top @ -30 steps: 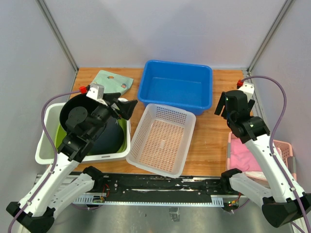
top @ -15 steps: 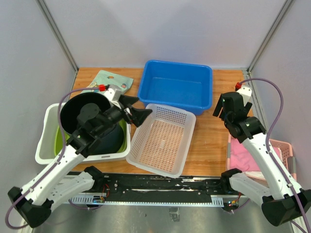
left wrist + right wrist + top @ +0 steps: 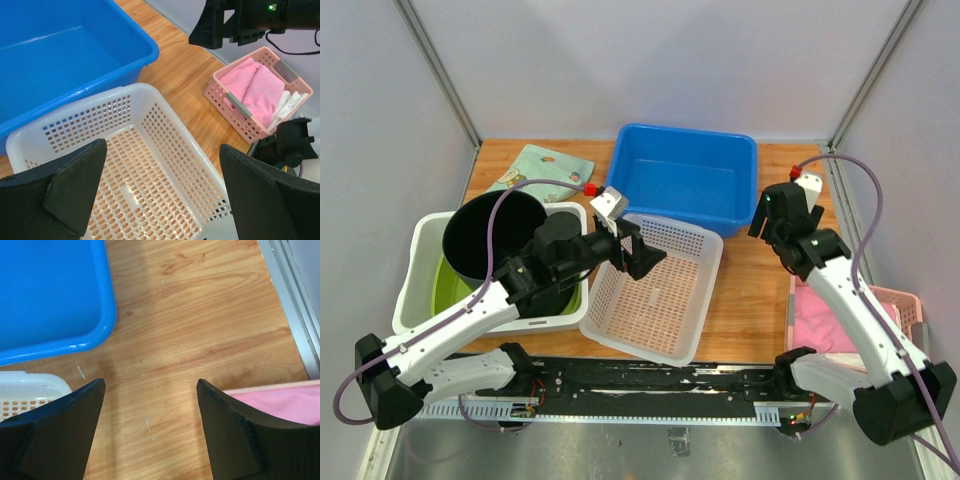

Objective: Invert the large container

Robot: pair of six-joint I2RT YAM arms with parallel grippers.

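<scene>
The large blue bin [image 3: 685, 175] stands upright and empty at the back middle of the table. It also shows in the left wrist view [image 3: 60, 55] and the right wrist view [image 3: 50, 295]. My left gripper [image 3: 640, 255] is open and empty, hovering over the left part of the white perforated basket [image 3: 655, 285], just in front of the bin. In the left wrist view the gripper [image 3: 162, 150] has only the basket [image 3: 150, 170] under it. My right gripper [image 3: 770, 215] is open and empty above bare wood, right of the bin's right corner; it also shows in the right wrist view [image 3: 150, 382].
A white tub [image 3: 415, 300] at the left holds a black bowl [image 3: 490, 235] and something green. A green cloth [image 3: 545, 165] lies at the back left. A pink basket [image 3: 910, 315] with pink cloth sits at the right edge, also in the left wrist view [image 3: 257, 97].
My left arm has swung right, from above the white tub to over the white basket. My right gripper has shifted a little left and down, toward the blue bin.
</scene>
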